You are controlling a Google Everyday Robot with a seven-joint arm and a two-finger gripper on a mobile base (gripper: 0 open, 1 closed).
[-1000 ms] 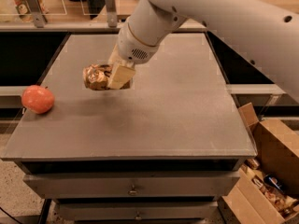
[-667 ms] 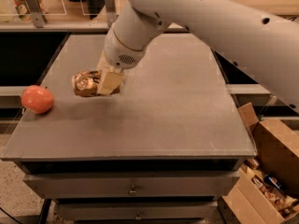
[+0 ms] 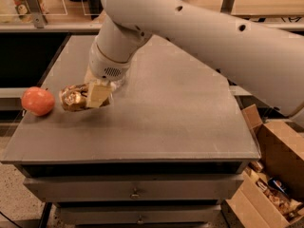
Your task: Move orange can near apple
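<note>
One orange can [image 3: 71, 99] on its side, clamped between the pale fingers of the gripper [image 3: 91, 96], low over the front left part of the grey table [image 3: 180, 122]; contact with the surface impossible to tell. Just beside it, at the table's left edge, the apple [image 3: 38, 101], close but not touching. Above, the white arm [image 3: 199, 27] slanting down from the upper right. Under the tabletop, drawers [image 3: 135, 193]; off to the right, an open cardboard box [image 3: 280, 156].
</note>
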